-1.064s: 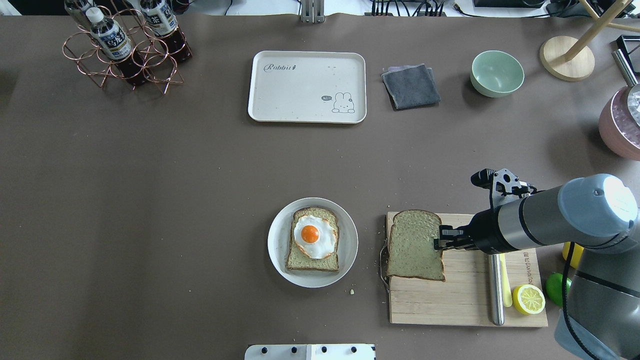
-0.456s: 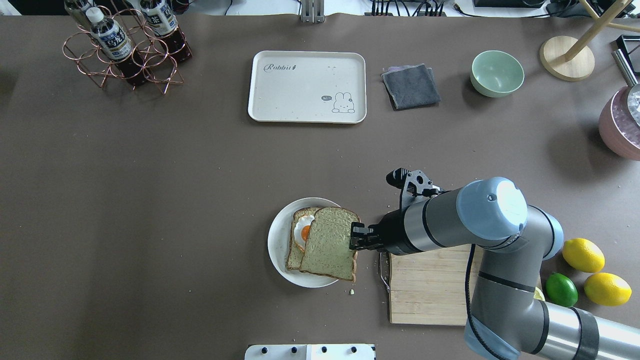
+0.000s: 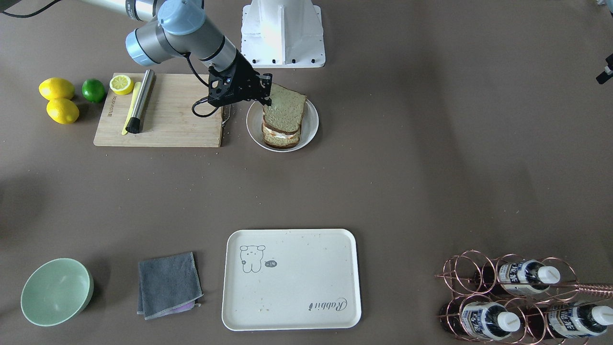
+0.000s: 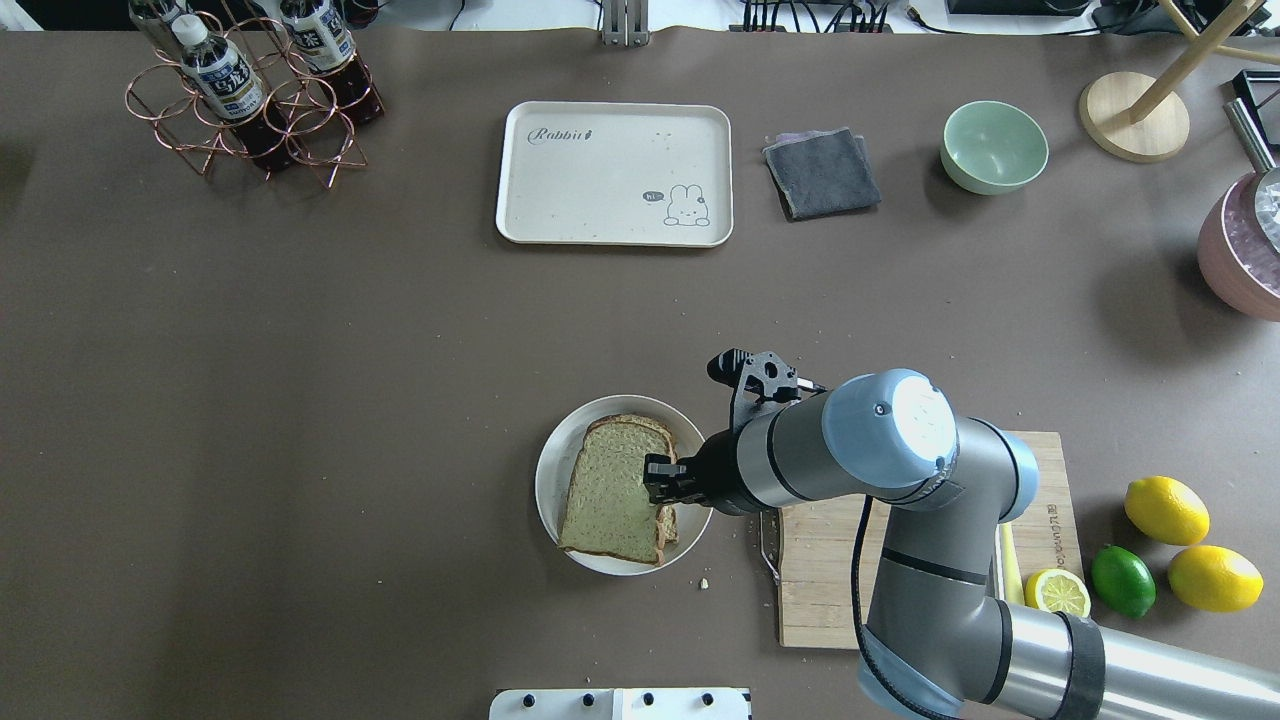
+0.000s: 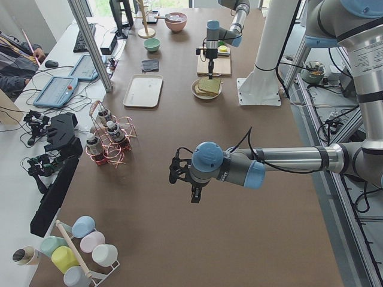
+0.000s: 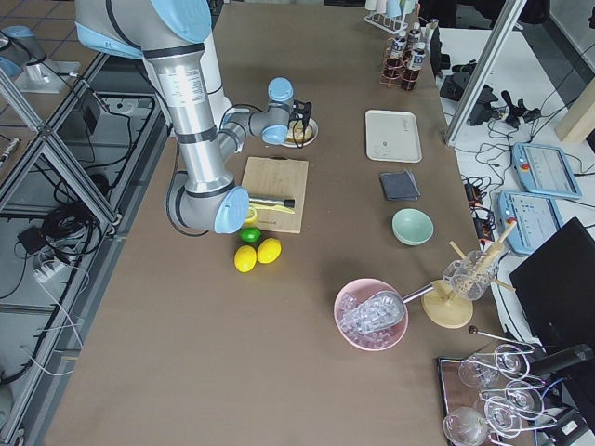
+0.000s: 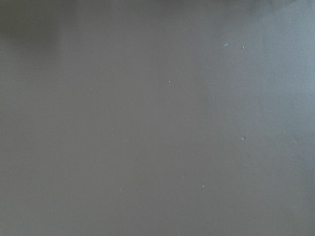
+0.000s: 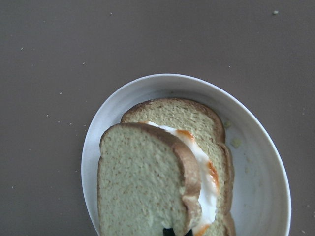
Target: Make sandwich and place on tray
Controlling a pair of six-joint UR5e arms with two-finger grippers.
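Note:
A round white plate (image 4: 548, 470) holds a bread slice (image 8: 182, 113) with a fried egg (image 8: 204, 167) on it. My right gripper (image 4: 660, 480) is shut on the right edge of a second bread slice (image 4: 610, 495) and holds it tilted over the egg, covering most of it; it also shows in the front view (image 3: 283, 108). The cream tray (image 4: 615, 172) lies empty at the table's far side. My left gripper (image 5: 175, 170) shows only in the left side view, over bare table; it is open.
A wooden cutting board (image 4: 830, 590) with a knife and a lemon half (image 4: 1057, 592) lies right of the plate. Lemons and a lime (image 4: 1122, 580) sit beyond it. A grey cloth (image 4: 822, 172), a green bowl (image 4: 994, 146) and a bottle rack (image 4: 250, 95) stand at the back.
My right gripper carried the bread slice left from the cutting board to the plate. The slice now lies over the egg, which was in plain sight before.

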